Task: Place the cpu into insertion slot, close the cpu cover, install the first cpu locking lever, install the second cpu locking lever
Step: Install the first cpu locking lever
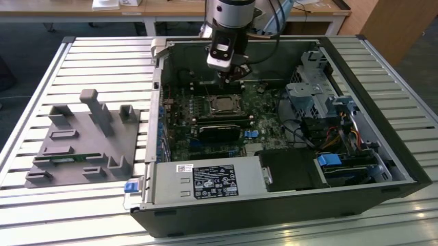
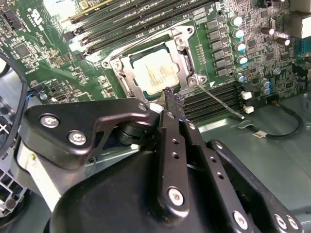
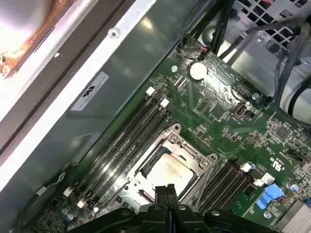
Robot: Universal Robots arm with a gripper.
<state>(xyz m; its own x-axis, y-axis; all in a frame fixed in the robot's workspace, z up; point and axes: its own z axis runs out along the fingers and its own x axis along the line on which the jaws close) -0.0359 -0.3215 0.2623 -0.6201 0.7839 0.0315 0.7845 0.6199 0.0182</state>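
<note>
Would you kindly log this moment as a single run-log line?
cpu: in insertion slot | cpu cover: down over cpu | gripper: shut, empty, near cover edge | locking lever: one rod sticking out

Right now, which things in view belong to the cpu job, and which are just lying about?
Job:
cpu, seated
cover, down over it
lever, sticking out
gripper, shut, by the socket

Lying about:
memory slots
coin cell
blue clip
grey fixture

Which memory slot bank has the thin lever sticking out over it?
The bank beside the bare grey case wall, by the gripper; the lever crosses it. The other bank has none.
</note>
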